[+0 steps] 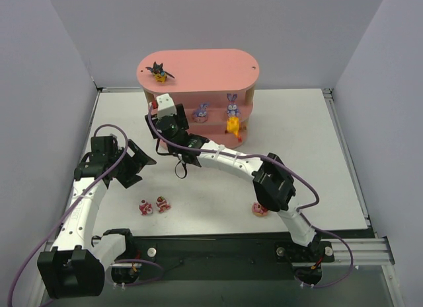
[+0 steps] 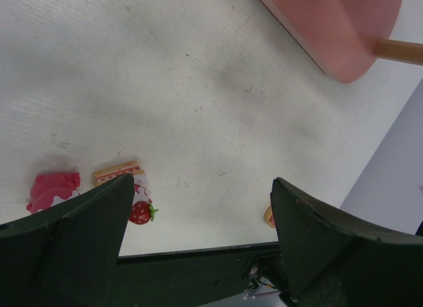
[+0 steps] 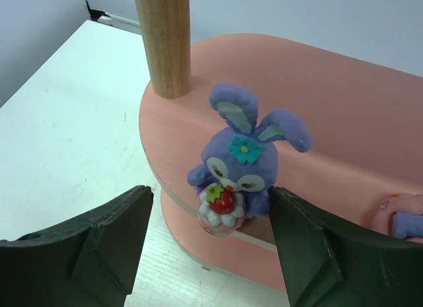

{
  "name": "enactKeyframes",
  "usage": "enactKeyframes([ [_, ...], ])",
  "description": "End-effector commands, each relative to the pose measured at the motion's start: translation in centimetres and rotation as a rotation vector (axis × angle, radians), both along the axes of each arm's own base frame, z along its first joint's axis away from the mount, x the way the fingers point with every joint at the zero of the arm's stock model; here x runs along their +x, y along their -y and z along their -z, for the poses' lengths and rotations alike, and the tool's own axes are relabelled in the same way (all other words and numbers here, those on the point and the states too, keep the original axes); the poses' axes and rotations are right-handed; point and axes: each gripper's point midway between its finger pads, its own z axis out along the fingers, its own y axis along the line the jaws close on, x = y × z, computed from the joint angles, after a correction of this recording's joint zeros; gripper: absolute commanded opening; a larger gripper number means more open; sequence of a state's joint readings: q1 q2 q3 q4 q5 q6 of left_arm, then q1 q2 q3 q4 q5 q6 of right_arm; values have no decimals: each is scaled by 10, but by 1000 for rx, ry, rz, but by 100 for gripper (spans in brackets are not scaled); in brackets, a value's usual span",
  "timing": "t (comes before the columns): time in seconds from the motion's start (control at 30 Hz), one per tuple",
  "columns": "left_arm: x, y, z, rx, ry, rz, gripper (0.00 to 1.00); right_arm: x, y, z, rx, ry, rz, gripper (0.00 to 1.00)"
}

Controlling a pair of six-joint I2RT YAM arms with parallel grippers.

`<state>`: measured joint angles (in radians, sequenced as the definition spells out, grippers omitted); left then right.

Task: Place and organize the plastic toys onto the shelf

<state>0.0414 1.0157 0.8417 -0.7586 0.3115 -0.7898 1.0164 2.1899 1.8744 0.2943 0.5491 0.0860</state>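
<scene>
The pink shelf (image 1: 205, 68) stands at the back. A black bat toy (image 1: 158, 72) is on its top board. Two purple bunnies (image 1: 201, 111) (image 1: 232, 106) and an orange toy (image 1: 232, 126) stand on lower boards. My right gripper (image 1: 165, 117) is at the shelf's left end, open. In the right wrist view a third bunny (image 3: 241, 165) stands at a board's front edge (image 3: 178, 188) between the spread fingers (image 3: 106, 244). Three red-and-white toys (image 1: 145, 207) (image 1: 162, 204) (image 1: 260, 209) lie on the table. My left gripper (image 1: 137, 163) is open and empty above the table, left of the shelf.
A wooden post (image 3: 165, 43) rises just behind and left of the bunny. In the left wrist view two red-and-white toys (image 2: 53, 191) (image 2: 140, 211) lie by the left finger, and the shelf's end (image 2: 330, 30) is at the top right. Grey walls enclose the table.
</scene>
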Motion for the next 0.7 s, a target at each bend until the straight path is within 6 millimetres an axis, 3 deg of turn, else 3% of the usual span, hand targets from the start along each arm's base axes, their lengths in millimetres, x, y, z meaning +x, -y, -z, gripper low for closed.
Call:
enactKeyframes([
  [0.0, 3, -2, -8, 7, 47, 6, 94, -5, 17, -67, 102, 86, 38, 72],
  [0.3, 2, -1, -8, 8, 50, 12, 94, -29, 35, -80, 95, 75, 16, 72],
  [0.47, 2, 0, -6, 7, 52, 25, 94, -65, 59, -88, 75, 44, -31, 72],
  [0.5, 2, -1, -6, 9, 52, 26, 94, -73, 66, -82, 48, 23, -36, 72],
  [0.53, 2, 0, -6, 11, 56, 31, 94, -82, 75, -95, 71, 23, -52, 72],
  [0.6, 3, 0, -6, 13, 64, 35, 94, -101, 88, -71, 26, -46, -72, 71],
  [0.63, 3, 0, -6, 16, 66, 36, 95, -113, 95, -80, 45, -57, -110, 72],
  [0.67, 3, 0, -5, 18, 68, 36, 95, -126, 99, -58, 4, -98, -144, 71],
])
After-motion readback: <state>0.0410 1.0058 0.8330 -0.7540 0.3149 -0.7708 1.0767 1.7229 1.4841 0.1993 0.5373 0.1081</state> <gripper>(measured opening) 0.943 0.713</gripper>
